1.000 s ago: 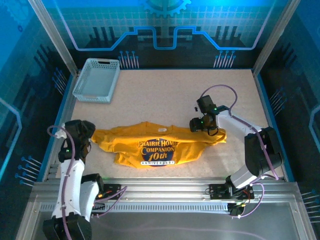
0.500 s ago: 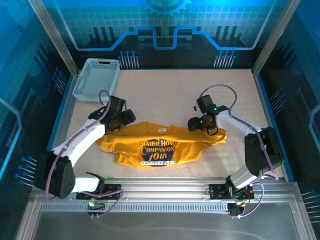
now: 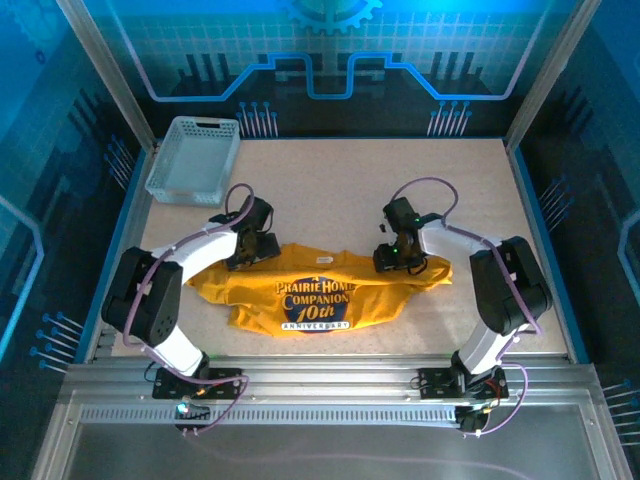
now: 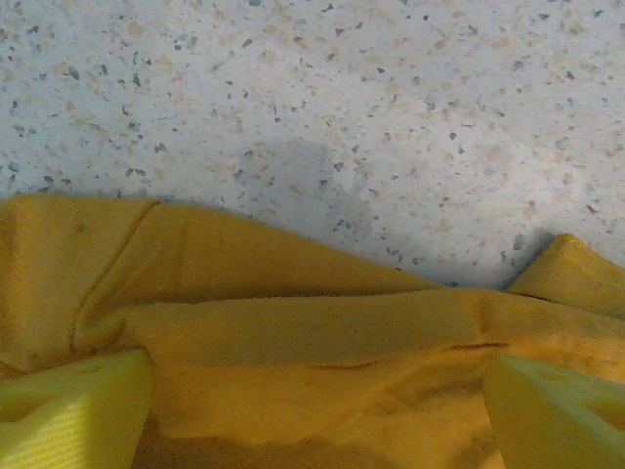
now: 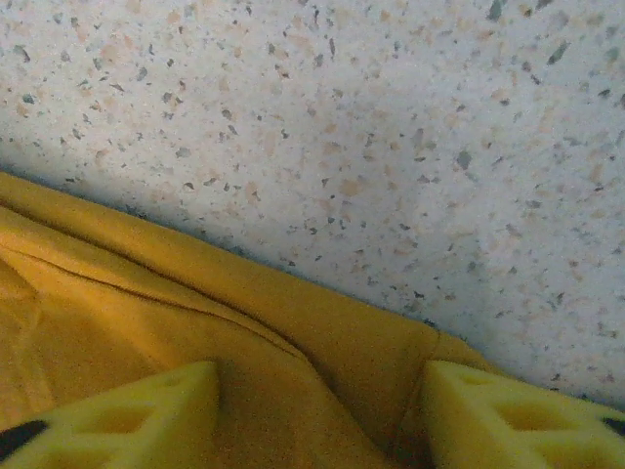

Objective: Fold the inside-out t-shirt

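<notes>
The left claw (image 4: 317,415) gapes wide, gripping nothing, above the t-shirt (image 3: 230,290). The right claw (image 5: 320,415) stands half open, cloth between its fingers, bare counter (image 5: 391,147) beyond.

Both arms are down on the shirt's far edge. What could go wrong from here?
The left fingers stand wide over stacked folds of the t-shirt; they may catch just one layer. The right fingers sit near the very edge, with bare table beyond, so the grip may slip off. The t-shirt lies crumpled, so a fold may come out uneven.
</notes>
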Tool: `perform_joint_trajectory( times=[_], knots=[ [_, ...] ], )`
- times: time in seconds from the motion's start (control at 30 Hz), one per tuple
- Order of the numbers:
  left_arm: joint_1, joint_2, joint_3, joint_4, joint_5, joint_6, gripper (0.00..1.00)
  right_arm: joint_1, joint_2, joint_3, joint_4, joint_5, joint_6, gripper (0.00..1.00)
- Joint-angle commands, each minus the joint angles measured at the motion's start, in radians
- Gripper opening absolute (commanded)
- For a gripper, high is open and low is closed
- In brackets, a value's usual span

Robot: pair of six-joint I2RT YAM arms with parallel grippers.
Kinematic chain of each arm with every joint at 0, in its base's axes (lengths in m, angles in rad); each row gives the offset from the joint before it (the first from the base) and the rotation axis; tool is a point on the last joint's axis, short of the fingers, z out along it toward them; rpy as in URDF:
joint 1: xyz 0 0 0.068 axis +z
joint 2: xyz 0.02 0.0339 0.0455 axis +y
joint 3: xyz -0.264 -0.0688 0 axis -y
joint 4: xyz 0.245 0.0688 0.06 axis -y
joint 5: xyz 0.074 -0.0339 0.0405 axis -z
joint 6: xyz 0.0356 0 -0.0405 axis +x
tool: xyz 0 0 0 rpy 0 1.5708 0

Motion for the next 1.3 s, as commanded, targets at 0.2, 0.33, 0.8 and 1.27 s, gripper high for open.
perform_joint_trajectory(
  times=[0.2, 0.33, 0.8, 1.27],
  knots=[
    [-0.005, 0.082, -0.025, 0.072, -0.033, 0.000, 0.76, 0.027, -0.035, 0.004, 0.010, 0.037, -0.001, 0.27],
    [-0.004, 0.125, -0.009, 0.091, -0.016, -0.001, 0.62, 0.031, -0.039, -0.003, 0.018, 0.046, 0.001, 0.15],
    [0.001, -0.020, -0.011, 0.112, -0.015, 0.016, 0.21, 0.038, -0.202, 0.001, 0.014, 0.126, -0.006, 0.00],
    [0.001, -0.443, -0.085, 0.175, -0.107, 0.038, 0.00, 0.038, -0.479, 0.021, 0.004, 0.219, -0.034, 0.00]
  ],
)
